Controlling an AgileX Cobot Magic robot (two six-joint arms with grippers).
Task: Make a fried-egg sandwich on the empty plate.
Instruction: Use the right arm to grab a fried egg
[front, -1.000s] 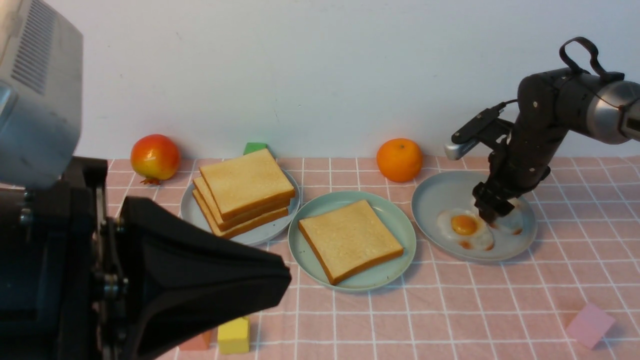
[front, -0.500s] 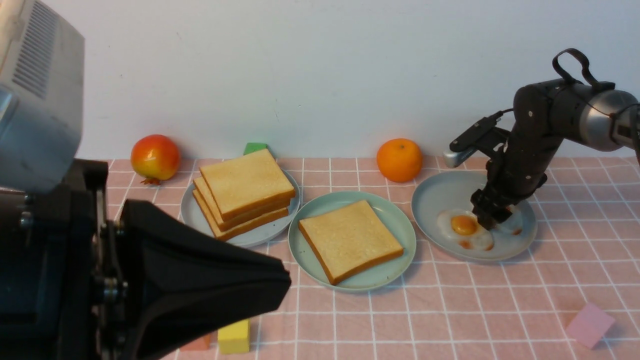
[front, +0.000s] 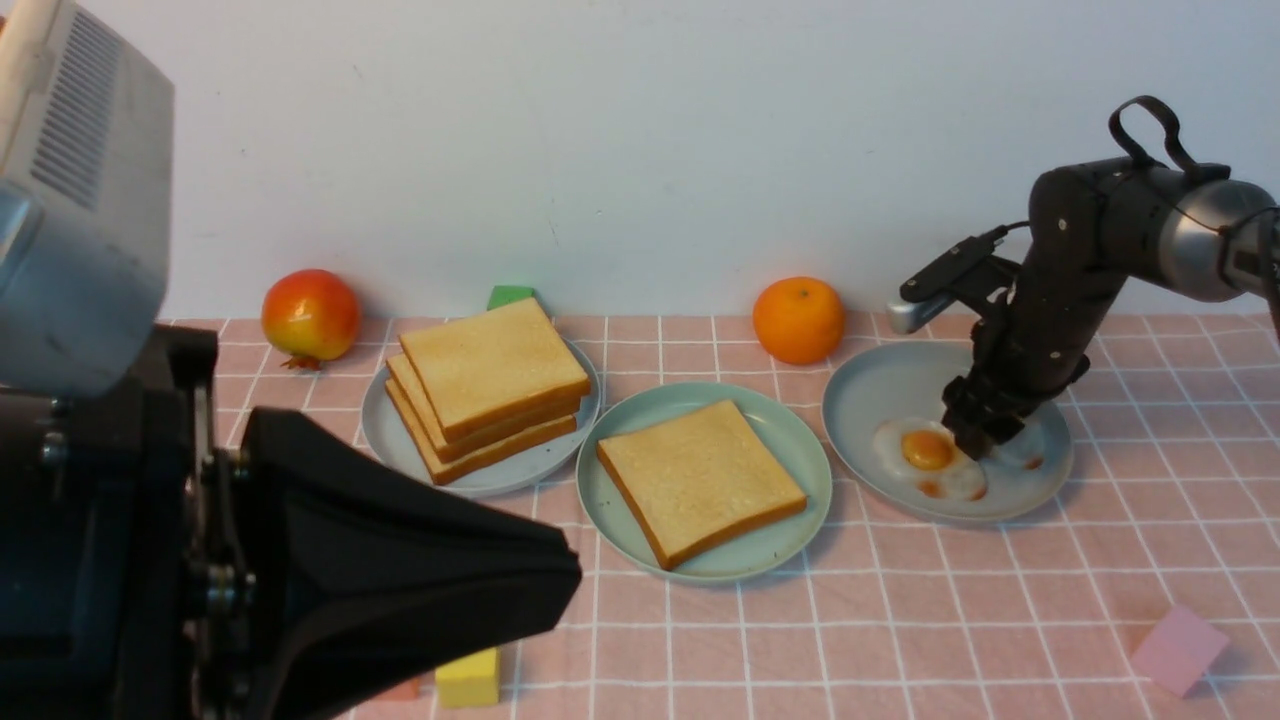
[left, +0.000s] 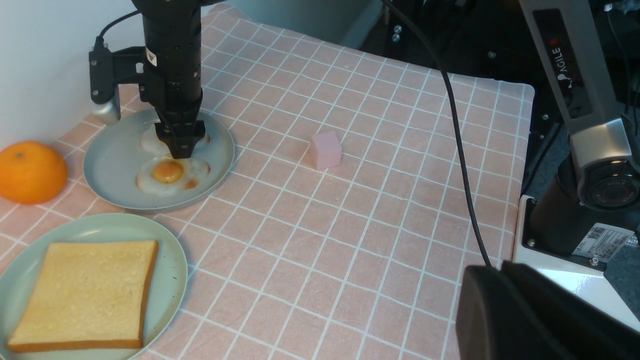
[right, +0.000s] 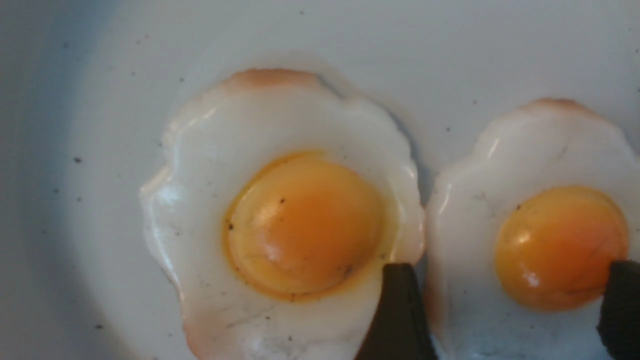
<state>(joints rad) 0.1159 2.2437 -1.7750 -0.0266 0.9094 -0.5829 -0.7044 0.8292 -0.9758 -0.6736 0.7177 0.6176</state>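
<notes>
1. R gripper (front: 978, 447): jaws spread, tips down at grey plate (front: 870, 400), either side of the yolk of egg (right: 540, 240). Nothing pinched.
2. One finger (right: 397, 315) is at the seam w/ 2nd egg (front: 930, 455), which lies just beside the first.
3. Grey plate: right side of table (front: 900, 620), toward far edge.
4. Mint plate (front: 800, 450): table centre, holds one toast (front: 700, 480), lying flat.
5. Stack (front: 490, 385) of 3 toasts on left grey plate (front: 385, 432), just left of mint plate.
6. L gripper (front: 420, 540): by near left edge, close to cam. Jaws pressed together.
</notes>
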